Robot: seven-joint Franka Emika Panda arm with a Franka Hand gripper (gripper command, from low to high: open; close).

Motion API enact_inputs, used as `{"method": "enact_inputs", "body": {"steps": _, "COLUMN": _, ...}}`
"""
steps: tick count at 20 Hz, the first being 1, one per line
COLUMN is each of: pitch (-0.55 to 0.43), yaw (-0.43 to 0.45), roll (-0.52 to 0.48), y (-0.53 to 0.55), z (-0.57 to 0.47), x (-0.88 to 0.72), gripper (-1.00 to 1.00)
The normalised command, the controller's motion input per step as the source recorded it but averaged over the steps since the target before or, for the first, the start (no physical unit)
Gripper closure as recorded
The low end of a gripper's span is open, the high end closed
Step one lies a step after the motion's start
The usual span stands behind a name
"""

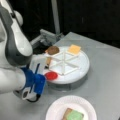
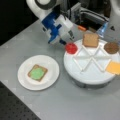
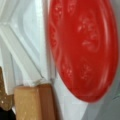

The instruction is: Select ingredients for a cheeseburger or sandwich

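Your hand [image 2: 65, 42] sits at the edge of the white divided tray [image 2: 86, 75], just beside the red tomato disc [image 2: 71, 48]; in a front view the same hand [image 1: 41, 82] meets the tomato disc [image 1: 51, 75] at the tray's [image 1: 80, 71] near-left rim. Its fingers are spread, not pinching the disc.

Items on your surface [image 2: 75, 100]:

- Tomato disc: on the tray's rim, nearest the hand. In the wrist view it [image 3: 83, 47] fills most of the picture, lying flat beside the tray's white ribs [image 3: 22, 50].
- Toast square, tray: in a front view it [image 2: 90, 40] lies flat on the tray's rim next to the tomato; in a front view it [image 1: 48, 61] shows edge-on. The wrist view shows its tan corner [image 3: 32, 102] at bottom left.
- Dark brown patty [image 2: 111, 47]: on the tray's rim, also seen in a front view [image 1: 53, 50].
- Cheese square [image 2: 114, 67]: at the tray's rim, also seen in a front view [image 1: 74, 49].
- White paper plate [image 2: 51, 75]: apart from the tray, carrying the sandwich so far, a toast square [image 2: 30, 73] with the green lettuce piece [image 2: 37, 73] on top. In a front view the plate [image 1: 55, 107] shows the same lettuce [image 1: 75, 115] on toast.
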Motion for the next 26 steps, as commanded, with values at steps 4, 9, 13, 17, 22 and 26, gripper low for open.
{"method": "enact_inputs", "body": {"steps": 4, "pitch": 0.024, "yaw": 0.18, "roll": 0.429, "y": -0.31, "z": -0.08, "x": 0.34, "gripper": -1.0}}
{"method": "enact_inputs", "body": {"steps": 9, "pitch": 0.013, "yaw": 0.165, "roll": 0.391, "y": -0.29, "z": -0.1, "x": 0.33, "gripper": -1.0}}
{"method": "enact_inputs", "body": {"steps": 13, "pitch": 0.011, "yaw": 0.135, "roll": 0.352, "y": -0.26, "z": -0.11, "x": 0.32, "gripper": -1.0}}
{"method": "enact_inputs", "body": {"steps": 17, "pitch": -0.006, "yaw": 0.127, "roll": 0.35, "y": -0.21, "z": -0.13, "x": 0.32, "gripper": -1.0}}
{"method": "enact_inputs", "body": {"steps": 22, "pitch": -0.03, "yaw": 0.12, "roll": 0.359, "y": -0.18, "z": -0.12, "x": 0.32, "gripper": -1.0}}
{"method": "enact_inputs", "body": {"steps": 26, "pitch": -0.04, "yaw": 0.128, "roll": 0.33, "y": -0.17, "z": -0.1, "x": 0.31, "gripper": -1.0}}
